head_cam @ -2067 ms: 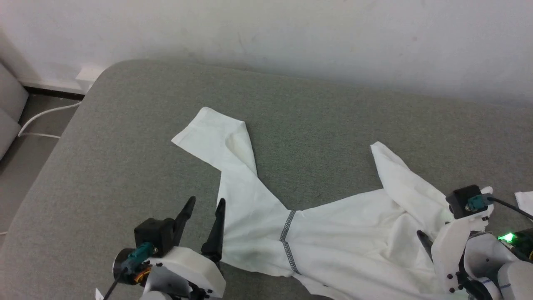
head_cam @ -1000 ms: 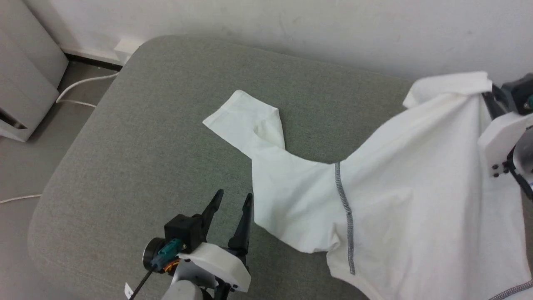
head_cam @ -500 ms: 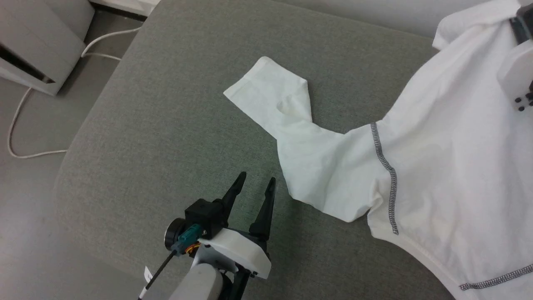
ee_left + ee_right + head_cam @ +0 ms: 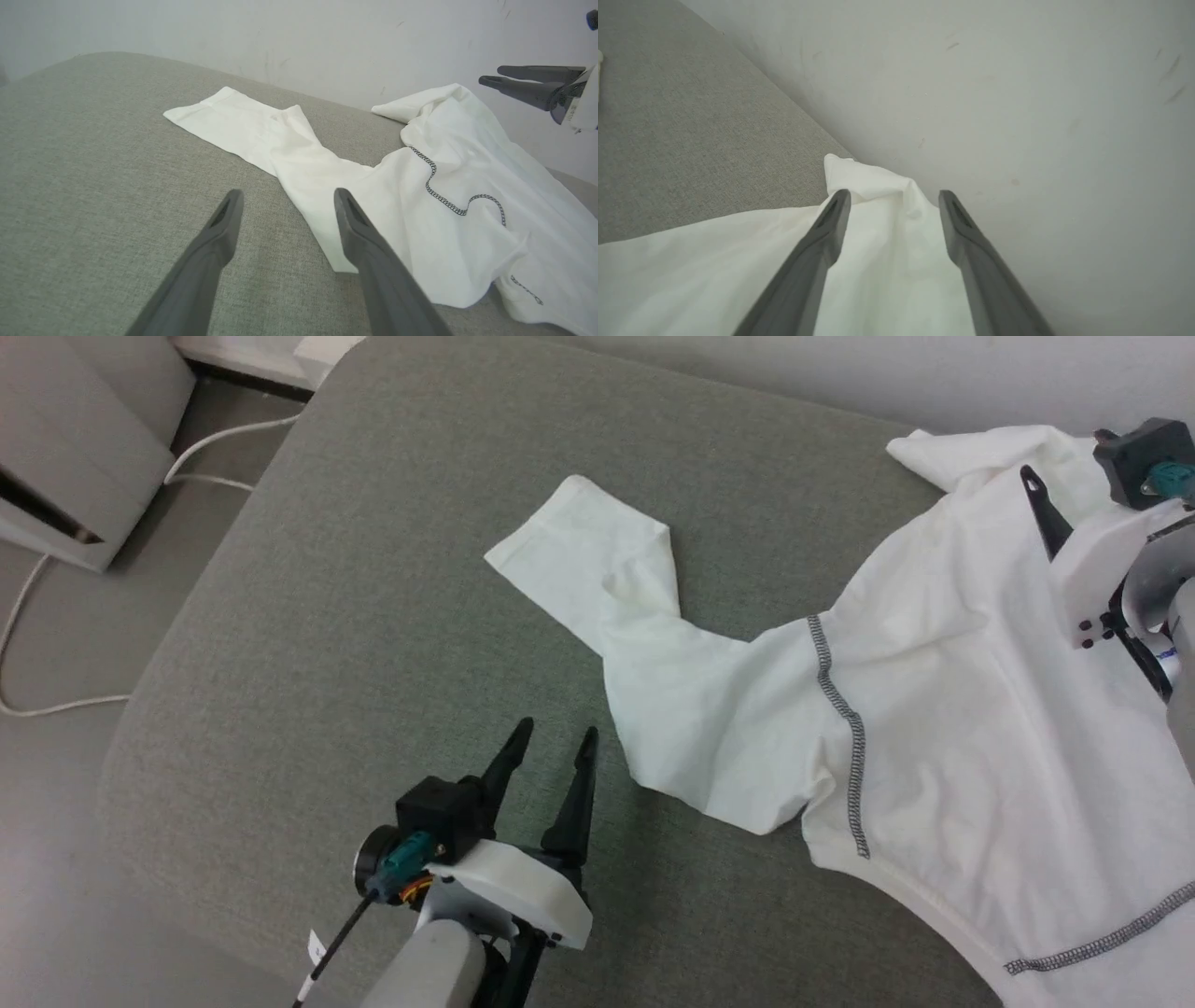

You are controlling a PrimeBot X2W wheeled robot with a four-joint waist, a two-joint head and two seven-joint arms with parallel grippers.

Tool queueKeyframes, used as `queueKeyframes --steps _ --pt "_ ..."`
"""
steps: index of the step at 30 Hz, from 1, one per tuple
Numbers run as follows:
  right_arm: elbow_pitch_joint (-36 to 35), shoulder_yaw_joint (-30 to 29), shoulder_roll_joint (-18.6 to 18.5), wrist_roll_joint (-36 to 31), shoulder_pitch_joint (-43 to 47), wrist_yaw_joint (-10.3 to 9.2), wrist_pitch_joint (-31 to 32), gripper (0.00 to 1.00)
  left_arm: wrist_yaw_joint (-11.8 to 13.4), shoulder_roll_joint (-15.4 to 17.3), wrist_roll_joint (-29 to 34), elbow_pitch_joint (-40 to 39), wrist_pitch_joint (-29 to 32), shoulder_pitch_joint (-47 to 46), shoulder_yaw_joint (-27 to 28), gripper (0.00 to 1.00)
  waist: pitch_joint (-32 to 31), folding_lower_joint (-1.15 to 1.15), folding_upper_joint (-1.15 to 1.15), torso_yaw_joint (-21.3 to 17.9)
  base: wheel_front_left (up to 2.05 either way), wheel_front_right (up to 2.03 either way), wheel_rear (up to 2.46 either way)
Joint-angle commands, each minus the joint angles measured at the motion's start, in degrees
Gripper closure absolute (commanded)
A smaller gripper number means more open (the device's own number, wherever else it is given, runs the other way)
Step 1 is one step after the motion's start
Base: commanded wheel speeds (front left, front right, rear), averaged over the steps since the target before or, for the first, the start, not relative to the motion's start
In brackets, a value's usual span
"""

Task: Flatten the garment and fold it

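Note:
The garment (image 4: 943, 709) is a white long-sleeved top lying on a grey cushion (image 4: 373, 569). One sleeve (image 4: 583, 555) stretches to the upper left, and dark zigzag stitching (image 4: 845, 709) runs down the shoulder seam. My left gripper (image 4: 551, 742) is open and empty, its fingers just left of the sleeve's lower edge (image 4: 327, 252). My right gripper (image 4: 893, 196) is open above the garment's far bunched corner (image 4: 873, 179), close to the wall, with no cloth pinched. In the head view that right gripper (image 4: 1060, 485) is at the upper right.
A pale wall (image 4: 1017, 93) runs right behind the cushion's far edge. The floor lies to the left, with a white cable (image 4: 229, 427) and a grey unit (image 4: 65, 448). The cushion's rounded left edge (image 4: 140, 709) drops off beside my left arm.
My right gripper has opened and let go of the garment's corner, which it held raised; the cloth has sunk onto the cushion. The head camera has shifted. My left gripper stays open.

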Motion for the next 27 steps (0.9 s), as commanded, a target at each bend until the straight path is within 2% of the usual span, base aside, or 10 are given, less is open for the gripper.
queueKeyframes --steps 1,5,8,10,14,18,22,27 --pt "0.1 -0.6 0.4 1.2 -0.2 -0.13 -1.8 0.0 0.1 0.4 -0.5 0.0 -0.3 0.1 0.6 0.0 -5.4 0.0 0.0 -5.5 0.0 0.0 0.0" --pt "-2.0 -2.9 0.7 4.5 2.7 -0.13 -6.0 0.0 0.2 1.1 -1.4 -0.7 -0.3 1.5 1.8 0.0 -8.7 0.0 0.0 -9.4 0.0 0.0 0.0" --pt "-6.7 -5.7 0.5 6.7 6.9 -0.13 -7.2 0.0 0.5 1.5 -2.0 -1.4 -0.4 2.8 2.5 0.0 -10.4 0.0 0.0 -12.3 0.0 0.0 0.0" --pt "-11.4 -8.7 0.6 8.3 11.0 -0.13 -7.4 0.0 0.7 1.7 -2.6 -1.8 -0.4 3.9 2.9 0.0 -11.3 0.0 0.0 -14.1 0.0 0.0 0.0" --pt "-25.2 -17.1 0.9 8.8 21.5 -0.13 -7.4 0.0 0.6 1.9 -3.8 -2.2 0.0 5.6 3.3 0.0 -11.8 0.0 0.0 -17.2 0.0 0.0 0.0" --pt "-38.3 -26.8 5.5 8.0 33.5 -0.13 -7.4 0.0 0.4 2.4 -4.9 -2.1 1.7 7.4 3.0 0.0 -12.2 0.0 0.0 -20.0 0.0 0.0 0.0" --pt "-47.7 -29.9 10.8 5.9 43.9 -0.13 -7.4 0.0 -0.6 2.7 -7.0 -2.8 6.7 9.5 1.8 0.0 -12.1 0.0 0.0 -22.7 0.0 0.0 0.0" --pt "-53.8 -32.8 15.6 4.7 50.8 -0.13 -5.9 0.0 -2.2 3.0 -9.2 -4.9 16.1 11.1 -1.8 0.0 -10.9 0.0 0.0 -25.1 0.0 0.0 0.0"
